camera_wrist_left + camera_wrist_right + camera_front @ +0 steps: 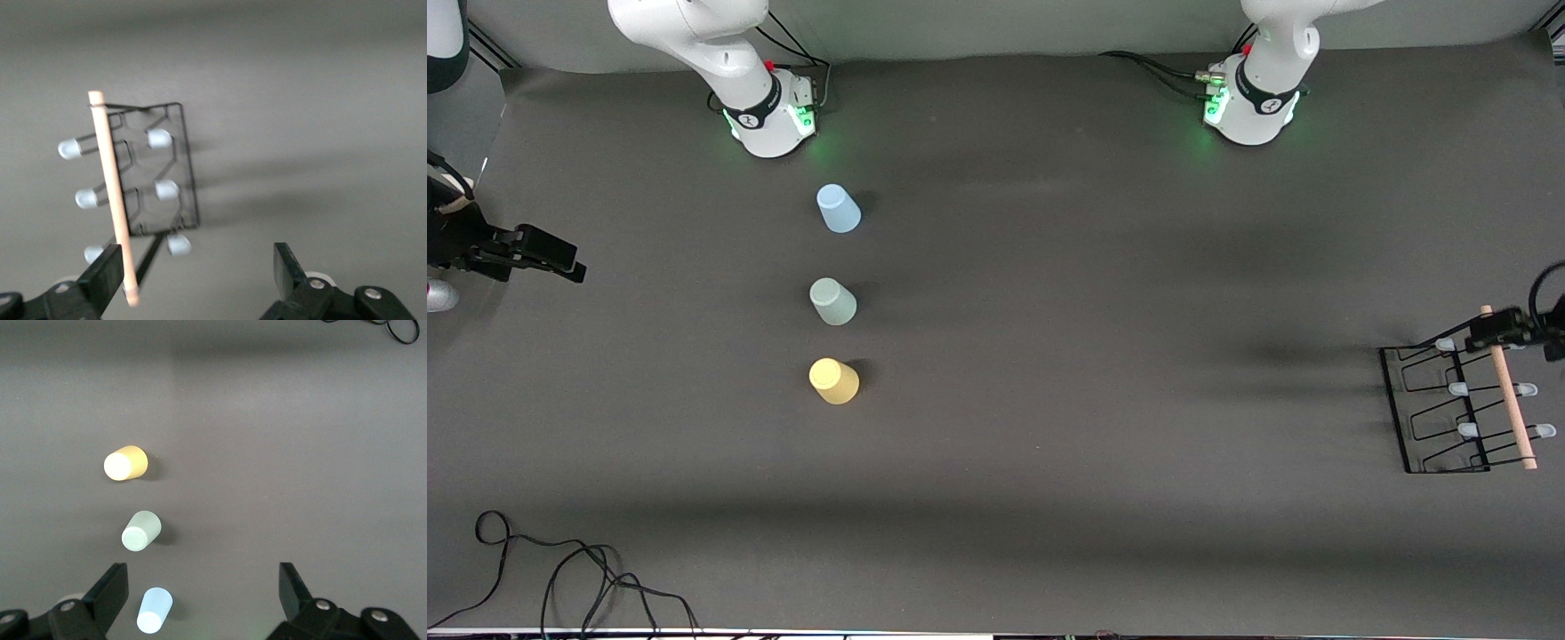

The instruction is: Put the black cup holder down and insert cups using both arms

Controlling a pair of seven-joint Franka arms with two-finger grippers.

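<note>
Front view: the black cup holder (1449,409) is located at the table edge at the left arm's end, resting on the dark mat (1103,356) with its wooden rod (1508,389) uppermost. The three cups stand inverted in a row toward the right arm's end, well apart from the holder: the light blue cup (838,209) nearest the right arm's base, the mint cup (832,301) in the middle, the yellow cup (833,380) nearest the front camera.

Risk assessment: the rod is thin and round. If it is pinched off-centre, near its end, the rack is likely to swing or slip. A descent made too low could snag a finger on the wire prongs.

The left gripper (197,280) is held over the rod's end, fingers spread wide, nothing gripped; one finger (107,273) appears just beside the rod, and contact cannot be confirmed. The right gripper (203,593) is parked over the table edge at the right arm's end, spread wide and empty.
</note>
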